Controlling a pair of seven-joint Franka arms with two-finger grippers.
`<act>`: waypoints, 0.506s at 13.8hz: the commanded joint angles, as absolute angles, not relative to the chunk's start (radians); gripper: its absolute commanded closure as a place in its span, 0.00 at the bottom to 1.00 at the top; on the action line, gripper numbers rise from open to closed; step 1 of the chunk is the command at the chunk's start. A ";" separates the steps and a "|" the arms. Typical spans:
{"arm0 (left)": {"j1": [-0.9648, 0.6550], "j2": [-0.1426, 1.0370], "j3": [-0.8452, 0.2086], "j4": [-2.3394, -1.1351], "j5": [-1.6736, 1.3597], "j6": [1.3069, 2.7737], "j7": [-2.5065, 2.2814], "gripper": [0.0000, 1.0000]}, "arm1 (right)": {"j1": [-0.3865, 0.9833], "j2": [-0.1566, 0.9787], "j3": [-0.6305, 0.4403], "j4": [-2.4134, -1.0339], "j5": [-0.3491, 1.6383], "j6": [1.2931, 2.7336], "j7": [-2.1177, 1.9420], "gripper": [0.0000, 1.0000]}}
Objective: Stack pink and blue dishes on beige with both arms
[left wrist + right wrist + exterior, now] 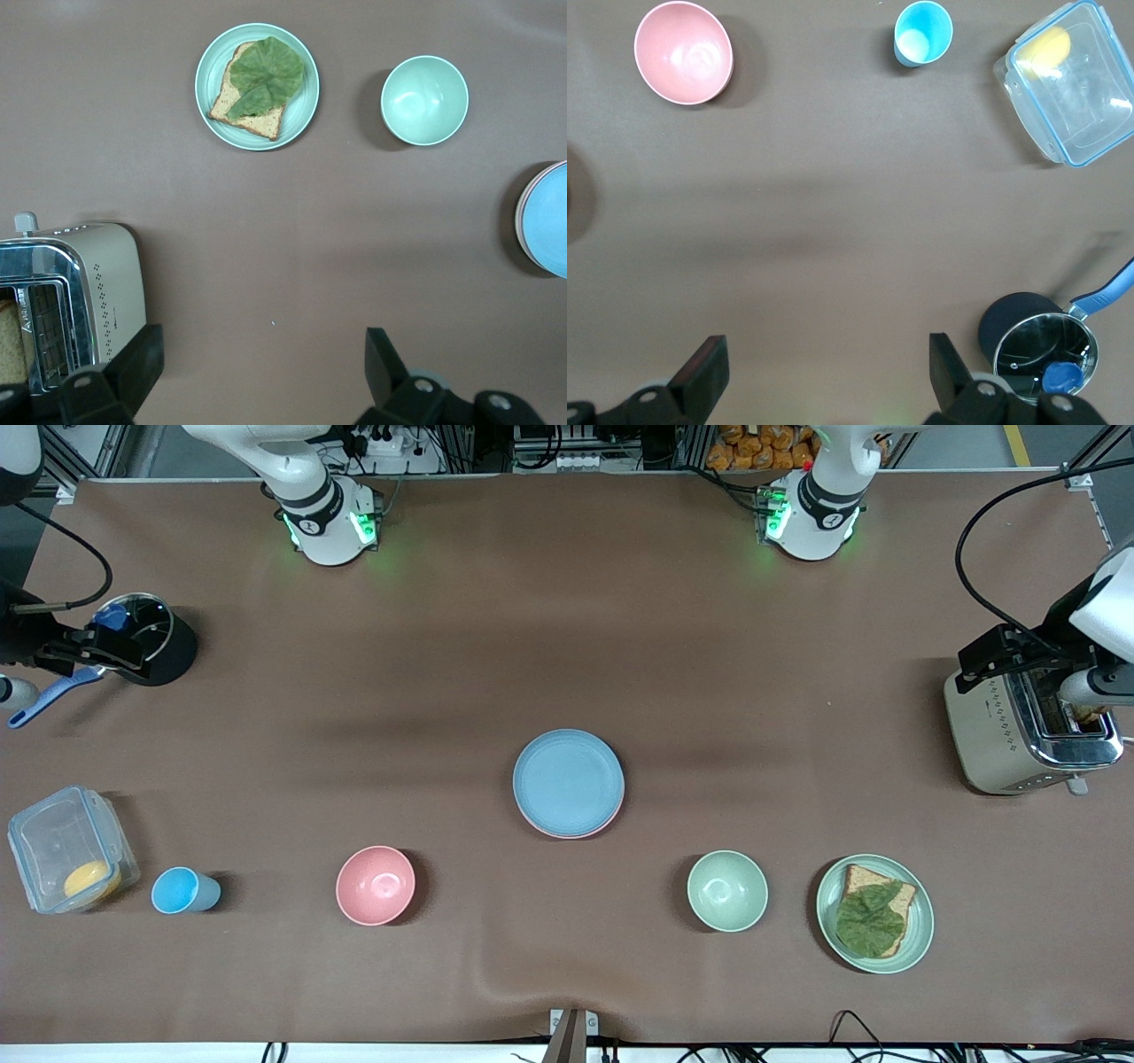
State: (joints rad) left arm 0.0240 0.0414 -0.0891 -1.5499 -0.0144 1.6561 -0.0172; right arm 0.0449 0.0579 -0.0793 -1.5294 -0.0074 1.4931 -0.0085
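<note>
Blue plate: a flat round pastel blue matte plate (pixel 568 781) lies near the middle of the brown surface (pixel 567 646), on top of the stack; its edge shows in the left wrist view (pixel 549 220).
Pink plate: a flat round pastel pink plate (pixel 567 834) lies directly under the blue one, only a thin rim showing on the side toward the front edge.
Beige plate: I cannot make out a separate cream-beige plate in the stack.
Left gripper: the black two-finger left gripper (pixel 264 363) hangs above the end of the surface at the left arm's side, next to the cream and chrome toaster (pixel 1028 731); jaws spread wide, holding nothing.
Right gripper: the black two-finger right gripper (pixel 829 363) hangs above the right arm's end of the surface, next to the black pot with a glass lid (pixel 146 638); jaws spread wide, holding nothing.
Front edge row, from the right arm's corner: clear lidded plastic box (pixel 71 850), small blue cup (pixel 182 890), deep pink bowl (pixel 376 885), pale green bowl (pixel 727 890), pale green plate with toast and a leaf (pixel 875 912).
</note>
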 commanded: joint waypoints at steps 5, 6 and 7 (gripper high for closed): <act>0.025 0.037 -0.087 -1.540 -0.040 1.640 0.003 0.00 | 0.015 0.054 -0.063 -1.528 -0.023 1.493 -0.005 0.00; 0.023 0.037 -0.087 -1.540 -0.040 1.640 0.003 0.00 | 0.015 0.054 -0.063 -1.528 -0.025 1.493 -0.005 0.00; 0.023 0.035 -0.087 -1.540 -0.040 1.638 0.003 0.00 | 0.015 0.054 -0.063 -1.528 -0.025 1.493 -0.005 0.00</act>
State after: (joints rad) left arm 0.0226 0.0414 -0.0895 -1.5489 -0.0145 1.6556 -0.0170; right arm 0.0385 0.0579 -0.0813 -1.5295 -0.0076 1.4931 -0.0085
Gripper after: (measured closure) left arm 0.000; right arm 0.000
